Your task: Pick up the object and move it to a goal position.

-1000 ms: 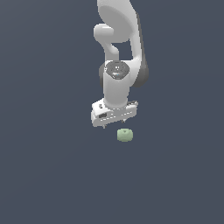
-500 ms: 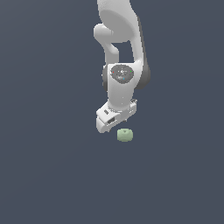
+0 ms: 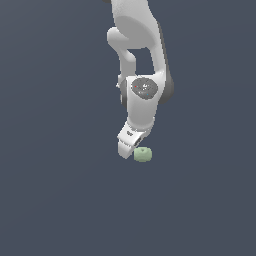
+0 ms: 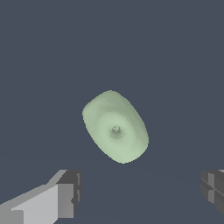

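The object is a small pale green rounded lump with a dimple on top, lying on the dark grey floor. In the wrist view it fills the middle of the picture, seen from above. My white gripper hangs low, just beside the object on the exterior view's left, and looks close to touching it. In the wrist view my gripper is open, with one finger and the other finger far apart. The object lies ahead of the fingers, not between them.
The floor is a plain dark grey surface with no other objects in view. The white arm rises above the gripper.
The gripper has come down lower and turned about its axis, ending close beside the object. The object has not moved.
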`<state>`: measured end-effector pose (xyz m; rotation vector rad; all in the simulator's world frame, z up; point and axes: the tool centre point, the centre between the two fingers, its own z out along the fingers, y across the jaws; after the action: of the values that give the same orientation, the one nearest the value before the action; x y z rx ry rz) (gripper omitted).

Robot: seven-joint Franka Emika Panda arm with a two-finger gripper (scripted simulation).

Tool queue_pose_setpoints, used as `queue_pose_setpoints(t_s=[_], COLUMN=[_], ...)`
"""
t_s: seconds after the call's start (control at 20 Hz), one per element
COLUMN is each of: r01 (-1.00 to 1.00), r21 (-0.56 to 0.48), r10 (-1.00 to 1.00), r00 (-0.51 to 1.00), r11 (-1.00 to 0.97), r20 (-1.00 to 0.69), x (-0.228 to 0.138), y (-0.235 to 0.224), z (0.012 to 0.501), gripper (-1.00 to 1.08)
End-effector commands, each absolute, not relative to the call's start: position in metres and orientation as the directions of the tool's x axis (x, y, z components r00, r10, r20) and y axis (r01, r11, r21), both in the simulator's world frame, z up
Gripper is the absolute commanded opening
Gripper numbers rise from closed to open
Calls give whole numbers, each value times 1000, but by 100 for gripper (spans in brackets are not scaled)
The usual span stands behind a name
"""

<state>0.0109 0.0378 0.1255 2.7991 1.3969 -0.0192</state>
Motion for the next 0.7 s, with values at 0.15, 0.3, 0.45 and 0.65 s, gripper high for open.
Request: queue_pose_setpoints(t_s=[0.15, 0.3, 0.45, 0.65], r01=[889, 926, 957, 982], r21=[2, 1, 0, -1], r10=[888, 926, 957, 982], r00=[459, 376, 291, 190], r11=[-459, -376, -291, -190], r20=[-15, -13, -10, -7], x=[12, 13, 13, 14], y=[46, 50, 55, 60], z=[121, 118, 116, 113], gripper=[100, 100, 100, 100])
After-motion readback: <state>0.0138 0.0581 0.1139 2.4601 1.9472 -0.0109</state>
